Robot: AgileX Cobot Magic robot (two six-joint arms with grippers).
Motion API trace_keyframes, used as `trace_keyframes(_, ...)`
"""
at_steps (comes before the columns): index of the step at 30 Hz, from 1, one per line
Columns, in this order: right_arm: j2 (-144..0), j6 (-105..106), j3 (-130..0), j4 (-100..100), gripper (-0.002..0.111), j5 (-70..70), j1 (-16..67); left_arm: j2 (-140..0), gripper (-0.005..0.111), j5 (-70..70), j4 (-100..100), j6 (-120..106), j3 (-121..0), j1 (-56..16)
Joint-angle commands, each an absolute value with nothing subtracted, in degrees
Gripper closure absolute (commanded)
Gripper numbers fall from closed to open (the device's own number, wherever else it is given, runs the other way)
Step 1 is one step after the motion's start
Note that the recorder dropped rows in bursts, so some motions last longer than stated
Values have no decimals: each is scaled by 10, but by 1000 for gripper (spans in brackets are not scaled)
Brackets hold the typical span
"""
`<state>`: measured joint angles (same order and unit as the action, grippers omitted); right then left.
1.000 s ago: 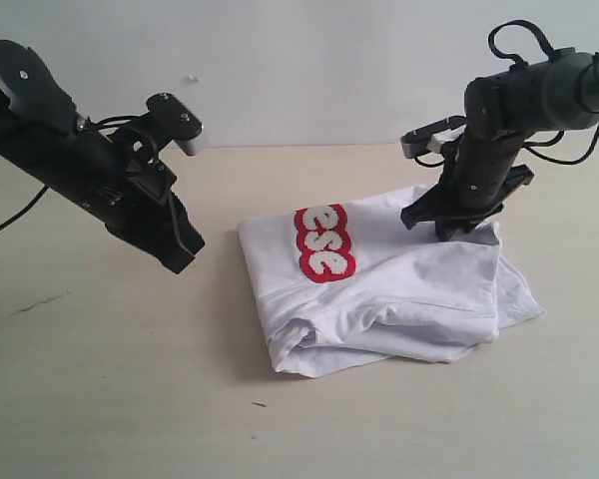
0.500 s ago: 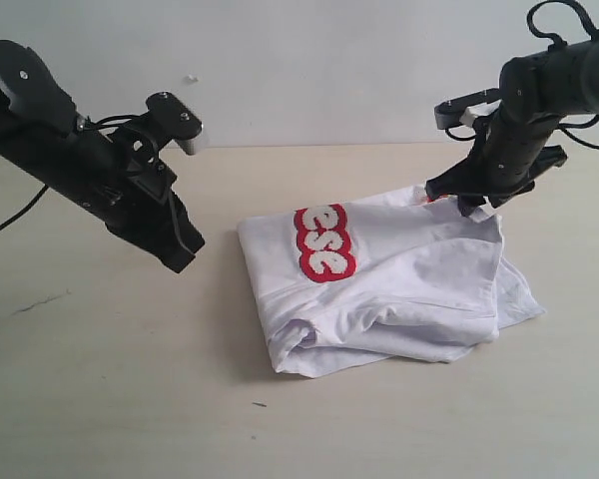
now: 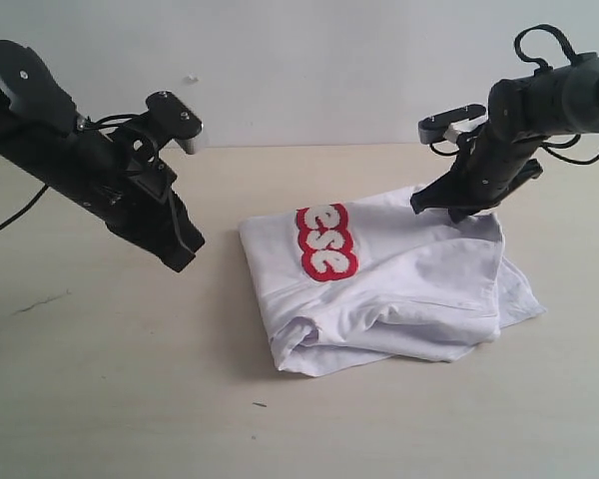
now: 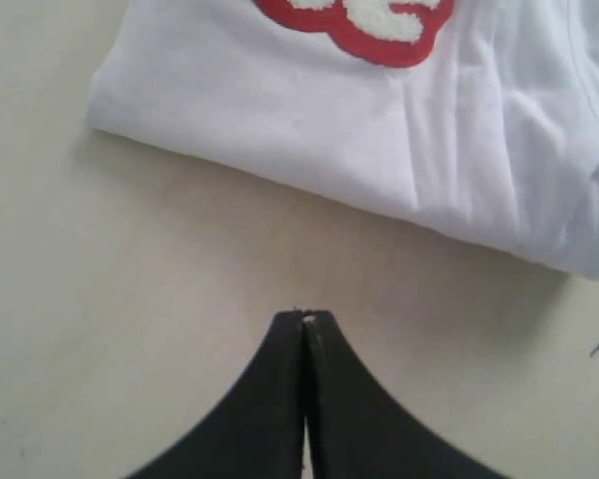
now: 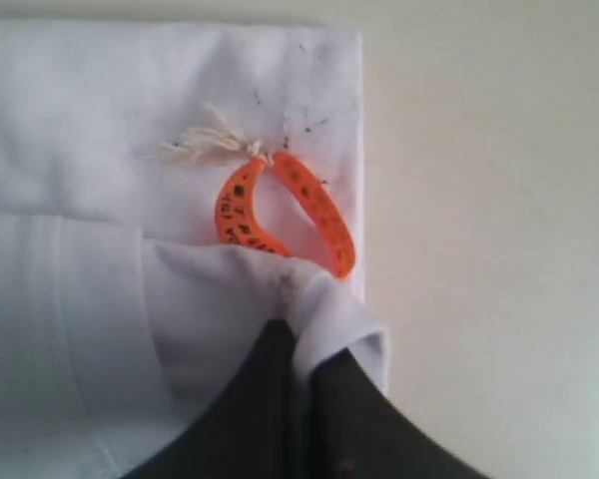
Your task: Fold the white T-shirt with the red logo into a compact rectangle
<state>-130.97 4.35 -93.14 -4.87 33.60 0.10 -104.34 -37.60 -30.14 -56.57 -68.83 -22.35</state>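
Exterior view: shirt [image 3: 379, 289] lay part-folded and rumpled on table [image 3: 100, 399], with logo [image 3: 325, 242] face up near its left edge and only "ese" showing. Right gripper [image 3: 455, 212] sat at shirt's far right corner. Right wrist view showed its jaws together, pinching a fold of white cloth just beside orange tag [image 5: 285, 215]. Left gripper [image 3: 181, 261] hung off shirt's left side, clear of the cloth, jaws pressed together on nothing.
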Motion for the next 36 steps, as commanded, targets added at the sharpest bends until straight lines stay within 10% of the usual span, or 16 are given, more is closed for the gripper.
trace_keyframes(1, -1282, 66, -930, -50, 108, 284, 3, -1039, 107, -367, -309, -567, -687, -223)
trace_keyframes(14, -1267, 124, -930, -36, 107, 137, 20, -1071, 107, -358, -285, -567, -687, -223)
trace_keyframes(23, -1280, 123, -930, -77, 74, 137, 18, -1069, 107, -365, -288, -566, -687, -223)
trace_keyframes(36, -1236, -68, -930, -285, 74, 152, 18, -1069, 107, -379, -288, -566, -687, -223)
